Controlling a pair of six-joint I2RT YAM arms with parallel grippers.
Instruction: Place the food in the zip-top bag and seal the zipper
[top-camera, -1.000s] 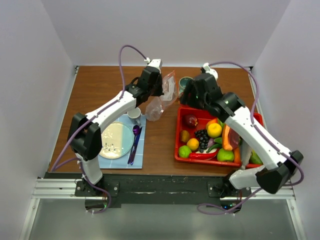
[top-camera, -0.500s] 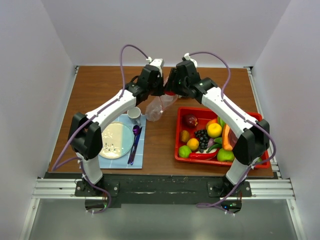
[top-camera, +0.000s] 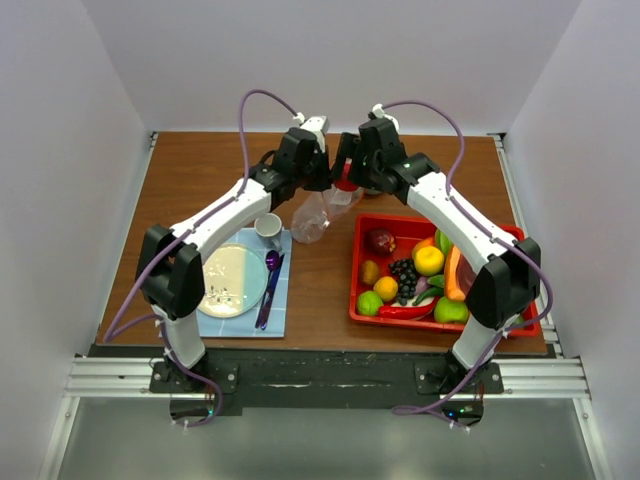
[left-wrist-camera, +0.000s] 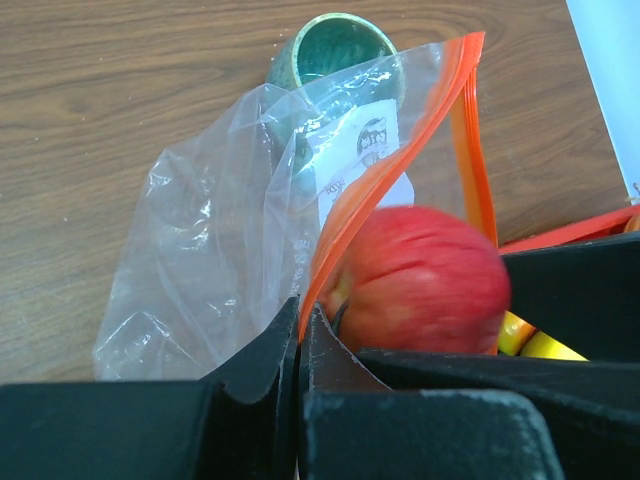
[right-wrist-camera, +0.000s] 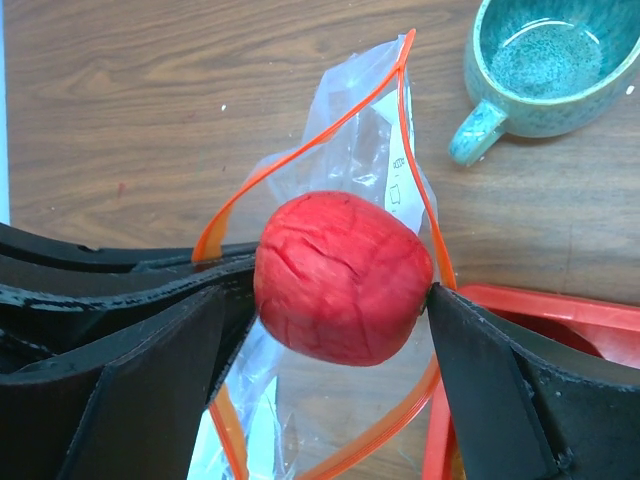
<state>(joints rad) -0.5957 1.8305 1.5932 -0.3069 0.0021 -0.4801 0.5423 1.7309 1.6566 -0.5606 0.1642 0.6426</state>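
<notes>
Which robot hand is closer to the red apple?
Right. The red apple sits between the jaws of the right gripper, over the mouth of the zip-top bag. The left gripper is beside the apple, its jaws pinched shut on the bag's orange zipper strip.

**Materials and Surface Finishes at the Bag Mouth**

Showing the zip-top bag (left-wrist-camera: 225, 235) as thin clear plastic film, crinkled and glinting white along its folds. Showing the zipper (left-wrist-camera: 385, 172) as a smooth, opaque orange-red plastic strip. Presenting the red fruit (right-wrist-camera: 343, 278) as dull, faintly creased and almost without shine. Rendering the right gripper (right-wrist-camera: 340, 290) in matt black plastic with a fine grainy texture. Presenting the mug (right-wrist-camera: 545, 65) as glazed teal ceramic, glossy and speckled inside. Showing the table (right-wrist-camera: 150, 100) as brown wood grain with a low satin sheen. Rendering the red tray (right-wrist-camera: 520, 298) in smooth, glossy plastic, and the cable (top-camera: 255, 97) in smooth purple sheathing.
</notes>
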